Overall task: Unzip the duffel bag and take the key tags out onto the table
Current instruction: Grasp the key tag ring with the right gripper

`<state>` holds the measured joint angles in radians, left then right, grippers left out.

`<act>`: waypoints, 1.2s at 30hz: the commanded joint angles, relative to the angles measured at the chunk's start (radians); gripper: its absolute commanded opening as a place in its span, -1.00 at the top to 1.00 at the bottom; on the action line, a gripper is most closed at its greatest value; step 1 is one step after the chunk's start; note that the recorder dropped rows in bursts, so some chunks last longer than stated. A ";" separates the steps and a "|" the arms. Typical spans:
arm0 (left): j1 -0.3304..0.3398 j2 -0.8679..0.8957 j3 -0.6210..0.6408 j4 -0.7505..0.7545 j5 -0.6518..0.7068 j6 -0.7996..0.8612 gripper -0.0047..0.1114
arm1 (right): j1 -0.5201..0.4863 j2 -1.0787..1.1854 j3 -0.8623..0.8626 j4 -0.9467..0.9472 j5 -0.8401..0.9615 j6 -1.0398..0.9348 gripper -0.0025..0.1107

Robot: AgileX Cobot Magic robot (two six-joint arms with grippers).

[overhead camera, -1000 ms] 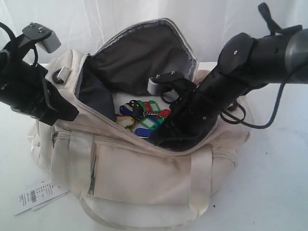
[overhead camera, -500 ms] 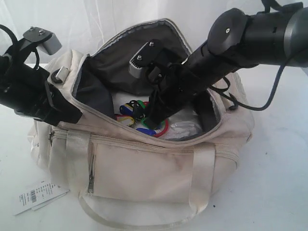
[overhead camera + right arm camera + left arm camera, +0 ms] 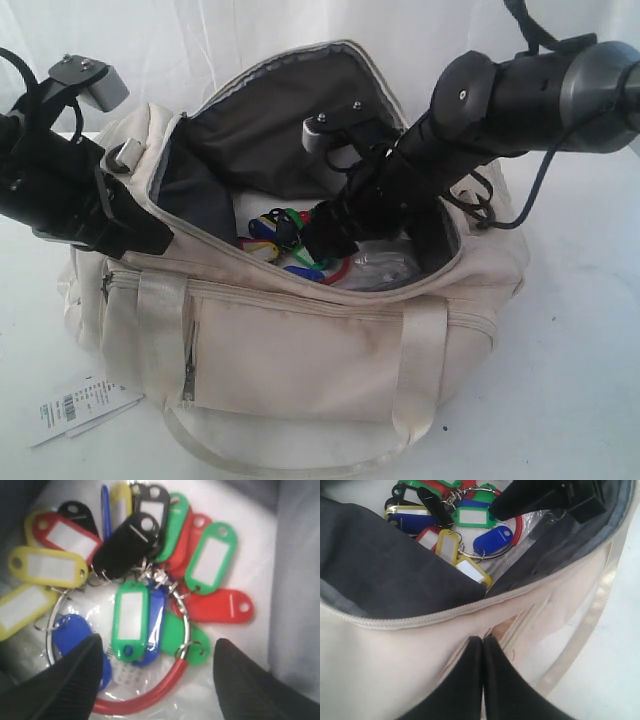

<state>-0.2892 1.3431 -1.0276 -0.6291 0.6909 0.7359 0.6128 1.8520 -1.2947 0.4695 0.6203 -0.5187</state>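
Rising since a second ago, the right gripper [image 3: 157,641] is hanging partly open, empty, over the key tags [image 3: 131,616] lying inside the unzipped duffel bag [image 3: 300,360]. They are looking light, slick, floppy; the red ring [image 3: 150,700] is probably offering the best hold. Tags are showing yellow, blue, green, red, black. The left gripper [image 3: 482,647] is pinching bag fabric, closed.

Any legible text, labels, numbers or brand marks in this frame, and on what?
On the paper tag beside the duffel bag: a barcode and print, too small to read.
On the key tags: white inserts, blank as far as they show.
No other lettering shows; nothing can be quoted.
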 commanded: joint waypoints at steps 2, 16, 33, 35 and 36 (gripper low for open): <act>-0.003 -0.003 0.006 -0.027 0.038 -0.001 0.92 | -0.008 0.015 -0.011 0.023 0.007 0.061 -0.10; -0.003 -0.003 0.006 -0.051 0.042 -0.001 0.92 | -0.038 0.084 -0.011 0.363 0.088 -0.164 -0.10; -0.003 -0.003 0.006 -0.051 0.050 -0.001 0.92 | -0.046 0.063 -0.018 0.366 0.088 -0.208 0.39; -0.003 -0.003 0.006 -0.051 0.053 -0.001 0.92 | -0.062 0.050 -0.032 0.327 0.088 -0.183 0.39; -0.003 -0.003 0.006 -0.051 0.053 -0.001 0.92 | -0.071 0.043 -0.037 0.310 0.088 -0.161 0.39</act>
<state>-0.2892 1.3431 -1.0276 -0.6590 0.7223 0.7359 0.5710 1.9233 -1.3128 0.8271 0.7187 -0.7144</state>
